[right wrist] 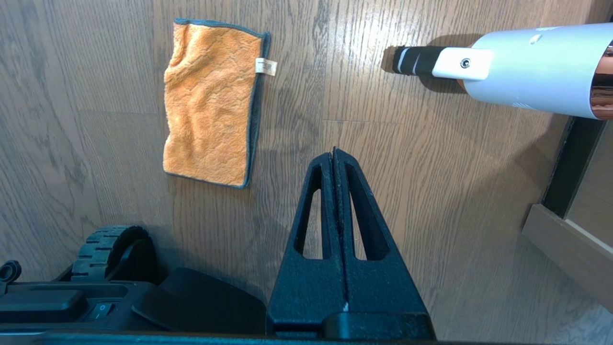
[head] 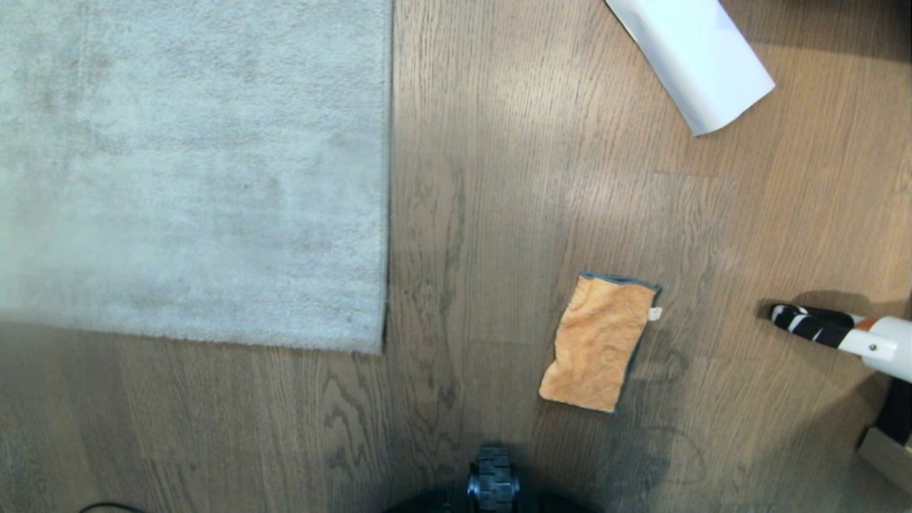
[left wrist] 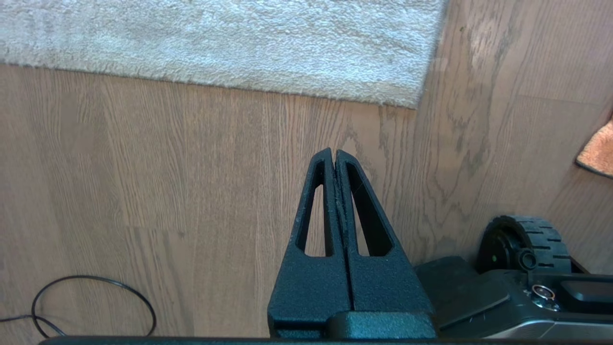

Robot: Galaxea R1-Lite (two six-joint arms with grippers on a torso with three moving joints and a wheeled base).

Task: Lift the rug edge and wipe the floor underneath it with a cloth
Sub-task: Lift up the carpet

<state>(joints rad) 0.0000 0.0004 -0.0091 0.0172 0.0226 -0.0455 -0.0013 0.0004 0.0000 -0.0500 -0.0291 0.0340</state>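
Far left, the light grey rug (head: 192,164) lies flat on the wood-grain plank floor (head: 499,178), its near corner square and no edge lifted. A loop of black cable (left wrist: 96,302) rests on the planks by the robot's left side. The left gripper (left wrist: 334,155) hangs above bare floor just short of the rug's near edge, jaws clenched tip to tip, holding nothing. Centre, the base's front wheel (head: 491,481) pokes into the head view. Right of it the orange microfibre cloth (head: 600,342) lies flat on the planks, grey edging and white tag showing, well apart from the rug. The right gripper (right wrist: 334,155) hovers near the cloth's tagged side, fingers pressed together and empty. Further right, a white tube-shaped appliance (head: 873,345) with a black-and-white striped nozzle lies on the floor; a white rolled sheet of paper (head: 695,60) sits at the far right, beyond the cloth. Risks as I judge them: a flat cloth on smooth planks may slide or bunch under a pinch instead of lifting; the rug's low pile edge hugs the floor, so fingers may skate over it; the cable could foul a wheel if the base shifts. Floor is brown-grey with dark swirling grain, patches of daylight glare across it; a dark-framed wooden threshold (right wrist: 565,244) shows beside the right arm.
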